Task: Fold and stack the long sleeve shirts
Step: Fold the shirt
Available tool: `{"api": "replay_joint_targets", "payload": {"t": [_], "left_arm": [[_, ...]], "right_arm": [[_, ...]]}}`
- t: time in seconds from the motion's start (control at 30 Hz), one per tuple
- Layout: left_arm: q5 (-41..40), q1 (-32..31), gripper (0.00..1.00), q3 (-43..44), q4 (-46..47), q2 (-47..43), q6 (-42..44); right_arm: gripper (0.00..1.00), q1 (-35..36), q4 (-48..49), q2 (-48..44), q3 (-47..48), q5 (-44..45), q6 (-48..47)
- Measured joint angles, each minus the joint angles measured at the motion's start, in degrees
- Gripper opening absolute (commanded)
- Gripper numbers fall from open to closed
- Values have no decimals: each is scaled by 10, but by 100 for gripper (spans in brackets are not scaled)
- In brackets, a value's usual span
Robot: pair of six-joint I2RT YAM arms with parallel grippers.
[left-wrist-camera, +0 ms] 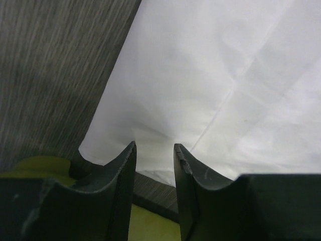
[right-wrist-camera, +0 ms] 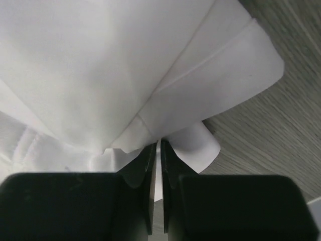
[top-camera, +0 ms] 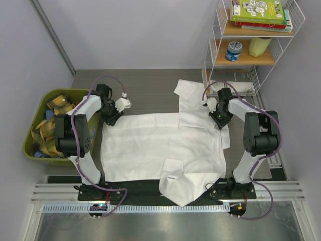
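One white long sleeve shirt (top-camera: 160, 140) lies spread across the dark table, one sleeve folded up toward the back (top-camera: 188, 93) and a bunched part hanging over the near edge (top-camera: 178, 188). My left gripper (top-camera: 111, 116) hovers at the shirt's far left corner. In the left wrist view it (left-wrist-camera: 154, 145) is open with nothing between its fingers, and the cloth (left-wrist-camera: 210, 75) lies just ahead. My right gripper (top-camera: 219, 122) rests on the shirt's right side. Seen from the right wrist, it (right-wrist-camera: 159, 143) is shut on a thin fold of the white cloth (right-wrist-camera: 100, 65).
A green bin (top-camera: 31, 143) holding yellow-and-black cloths stands off the table's left edge, close to the left arm. A white wire shelf (top-camera: 213, 50) with books, a tin and papers stands at the back right. Bare wood-grain table (right-wrist-camera: 281, 130) shows to the right of the held fold.
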Motion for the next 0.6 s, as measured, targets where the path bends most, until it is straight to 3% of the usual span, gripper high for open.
{"api": "replay_joint_targets", "payload": {"t": [0.13, 0.2, 0.33, 0.53, 0.6], "left_arm": [[-20, -5, 34, -20, 15, 14, -13], [-30, -12, 34, -25, 19, 26, -20], [-42, -27, 38, -23, 25, 37, -35], [5, -27, 58, -19, 24, 15, -53], [37, -26, 74, -17, 25, -11, -64]], "right_arm": [[12, -9, 22, 1, -3, 31, -1], [17, -20, 30, 1, -3, 40, -2], [37, -37, 25, -1, 3, 33, -7], [52, -38, -53, -32, 64, -49, -1], [54, -24, -59, -47, 100, -68, 6]]}}
